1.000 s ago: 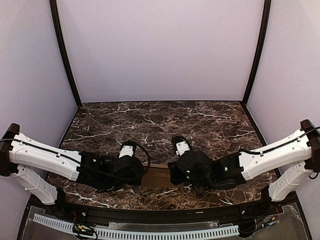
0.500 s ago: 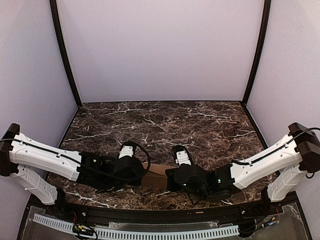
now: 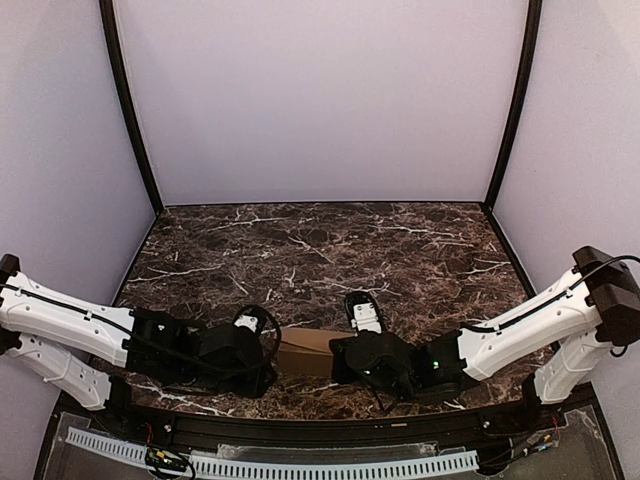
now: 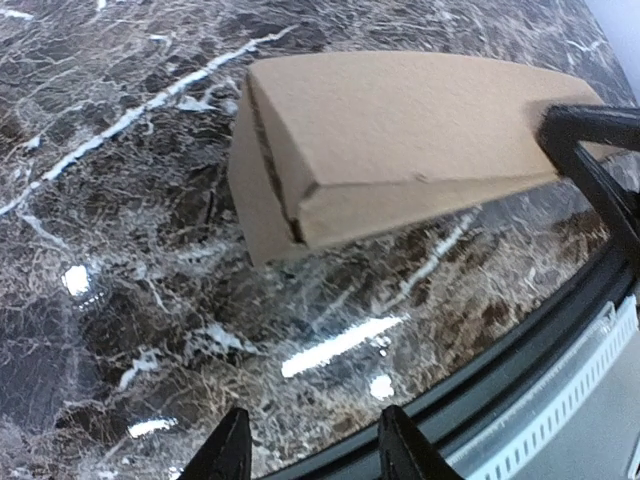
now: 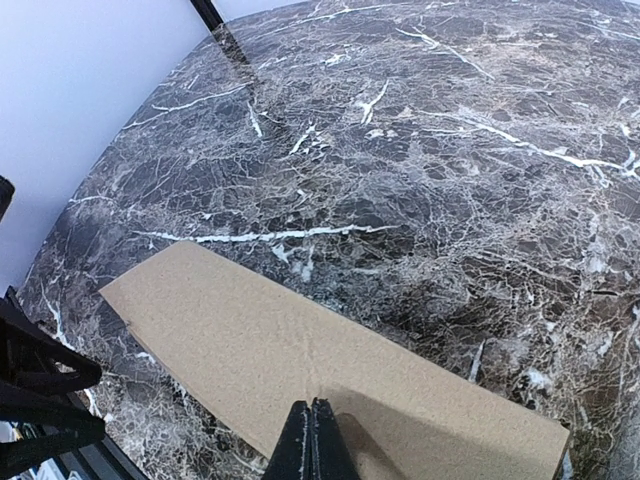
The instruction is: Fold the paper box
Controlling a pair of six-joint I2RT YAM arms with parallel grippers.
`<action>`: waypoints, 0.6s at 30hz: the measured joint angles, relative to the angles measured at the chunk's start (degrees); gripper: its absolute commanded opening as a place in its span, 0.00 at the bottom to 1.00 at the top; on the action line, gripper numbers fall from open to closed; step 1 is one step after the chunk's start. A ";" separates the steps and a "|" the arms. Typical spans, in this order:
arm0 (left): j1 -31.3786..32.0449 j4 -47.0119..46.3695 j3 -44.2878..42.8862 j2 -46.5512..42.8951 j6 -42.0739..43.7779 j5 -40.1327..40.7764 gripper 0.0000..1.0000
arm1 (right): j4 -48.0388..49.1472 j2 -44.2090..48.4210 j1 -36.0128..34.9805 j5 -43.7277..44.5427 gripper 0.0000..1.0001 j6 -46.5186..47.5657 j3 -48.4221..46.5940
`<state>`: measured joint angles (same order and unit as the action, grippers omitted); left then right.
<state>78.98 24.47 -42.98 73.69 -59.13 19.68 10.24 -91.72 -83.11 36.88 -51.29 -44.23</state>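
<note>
Paper box [image 3: 305, 350]: 1 pc, plain tan cardboard, unprinted, closed oblong carton.
Loc.: lies flat on desk [image 3: 330, 250], close to front edge, btwn the two arms, long axis approx. left-right in top view.
Cond.: top face smooth. The end toward the left wrist cam shows a thin dark gap along the flap seam, so the flap is not quite flush.
Left claw [image 4: 315, 452]: fingers spread, nothing btwn them. It sits near the box's left end but apart from it, w/ bare desk in the gap.
Right claw [image 5: 312, 440]: fingers pressed together, gripping nothing. Tips point down at the box's top face near its right end, shadow right beside them; contact can't be confirmed.
Desk: dark brown marble pattern, white veins, glossy w/ light glints.
Surround: pale walls [image 3: 320, 100].
</note>
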 measured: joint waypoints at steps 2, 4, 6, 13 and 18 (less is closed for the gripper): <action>0.31 0.66 0.17 -2.40 1.03 -2.51 0.43 | 0.02 0.00 0.00 -0.02 0.00 -0.07 0.02; 0.37 0.85 -0.31 -5.60 2.64 -4.35 0.35 | 0.02 0.00 0.00 -0.02 0.00 -0.07 0.02; 0.37 1.01 -1.99 -8.28 4.76 -5.27 0.25 | 0.02 0.00 0.00 -0.02 0.00 -0.04 0.02; -1.16 0.87 -12.68 -9.05 13.03 -3.10 0.01 | 0.50 0.13 0.00 -0.15 0.00 -0.04 0.35; -6.97 -2.27 -13.35 -5.70 17.22 -3.10 0.01 | 0.52 0.24 0.00 -0.26 0.00 -0.04 0.39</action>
<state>72.01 22.20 -56.34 67.99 -41.91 16.58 10.76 -91.48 -83.11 36.62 -51.33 -43.83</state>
